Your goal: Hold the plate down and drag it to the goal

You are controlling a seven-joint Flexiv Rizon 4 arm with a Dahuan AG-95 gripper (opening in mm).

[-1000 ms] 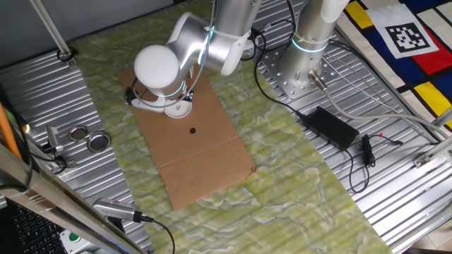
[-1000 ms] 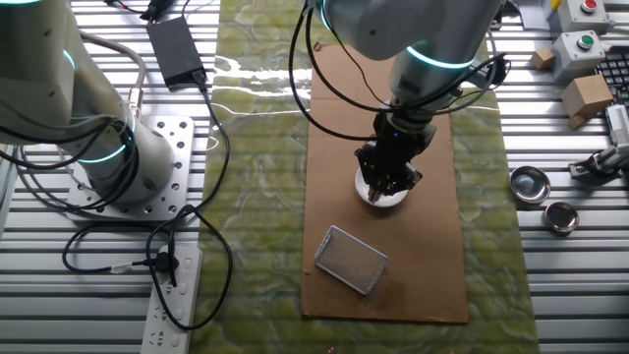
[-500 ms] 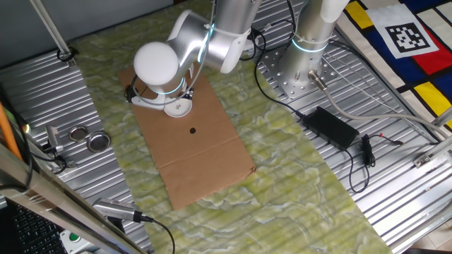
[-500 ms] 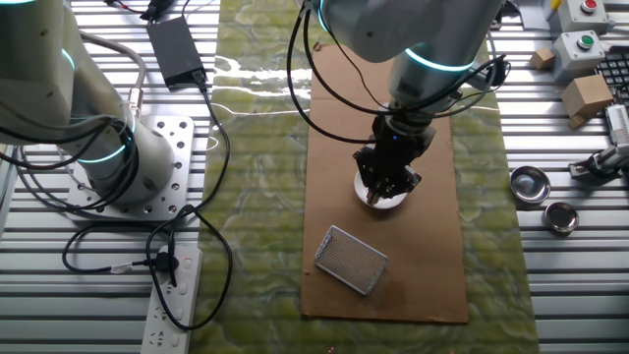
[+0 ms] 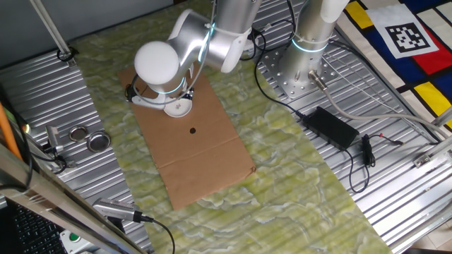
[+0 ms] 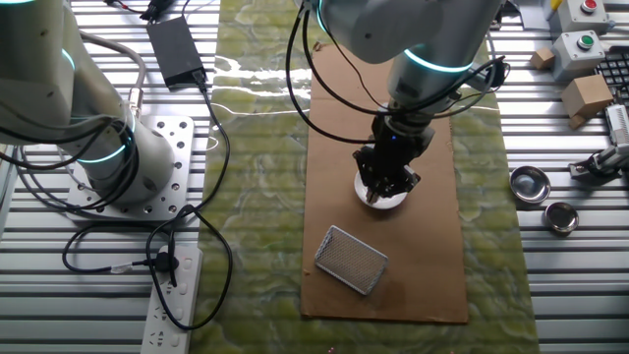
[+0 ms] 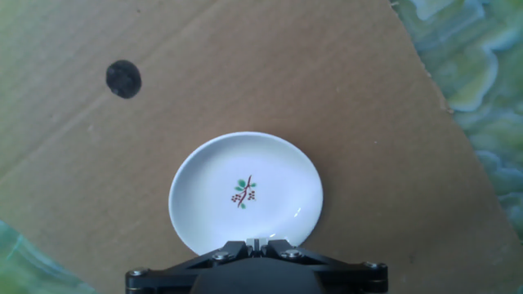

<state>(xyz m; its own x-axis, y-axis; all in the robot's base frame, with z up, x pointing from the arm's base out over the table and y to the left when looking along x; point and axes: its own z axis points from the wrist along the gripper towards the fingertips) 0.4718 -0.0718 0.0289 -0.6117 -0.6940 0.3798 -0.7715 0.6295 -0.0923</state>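
Gripper hangs right over the plate; its jaws are closed. That plate sits on the cardboard sheet, with the dark dot, likely the goal, lying near.

White plate, green-brown sprig motif; brown cardboard, black dot.
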